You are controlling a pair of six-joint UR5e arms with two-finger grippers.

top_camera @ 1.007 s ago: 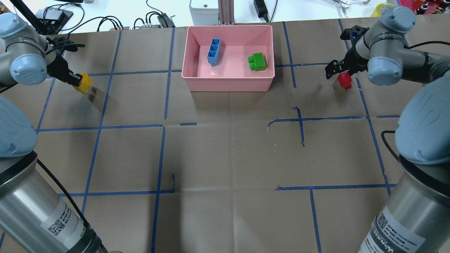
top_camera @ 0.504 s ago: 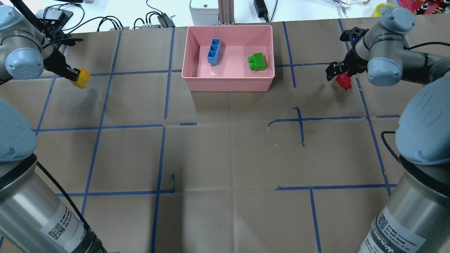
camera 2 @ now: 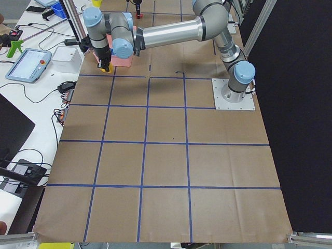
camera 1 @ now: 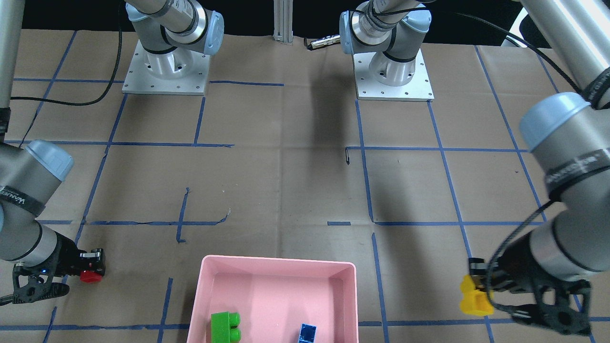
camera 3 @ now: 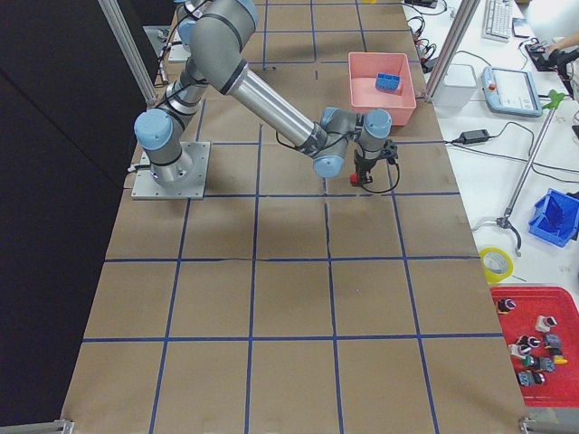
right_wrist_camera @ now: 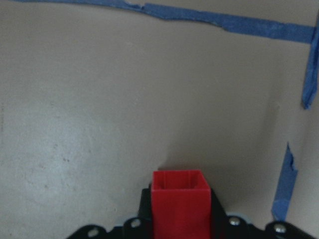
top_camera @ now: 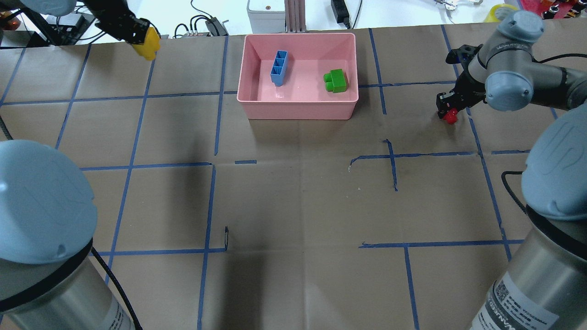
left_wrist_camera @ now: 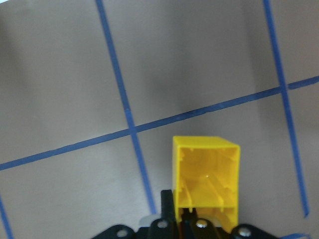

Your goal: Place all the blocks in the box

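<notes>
The pink box (top_camera: pixel 298 112) stands at the table's far middle. The light blue brick (top_camera: pixel 278 68) and the green brick (top_camera: pixel 335 80) lie inside it. They also show in the front view, green brick (camera 1: pixel 226 327) and blue brick (camera 1: pixel 308 333). My left gripper (top_camera: pixel 137 34) is shut on the yellow brick (top_camera: pixel 147 39) and holds it high, left of the box near the far edge. The yellow brick shows low in the left wrist view (left_wrist_camera: pixel 206 179). My right gripper (top_camera: pixel 445 109) is shut on the red brick (top_camera: pixel 451 116), low over the paper right of the box. The red brick also shows in the right wrist view (right_wrist_camera: pixel 180 201).
Brown paper with blue tape lines (top_camera: pixel 211 165) covers the table. Cables and small devices (top_camera: pixel 202 25) lie beyond the far edge. A white unit and a metal post (top_camera: pixel 293 13) stand just behind the box. The arm bases (camera 1: pixel 164 66) sit at the near side.
My left arm has risen and swung toward the far edge and the box with the yellow brick in it. My right gripper, holding the red brick, has shifted slightly nearer and turned.
</notes>
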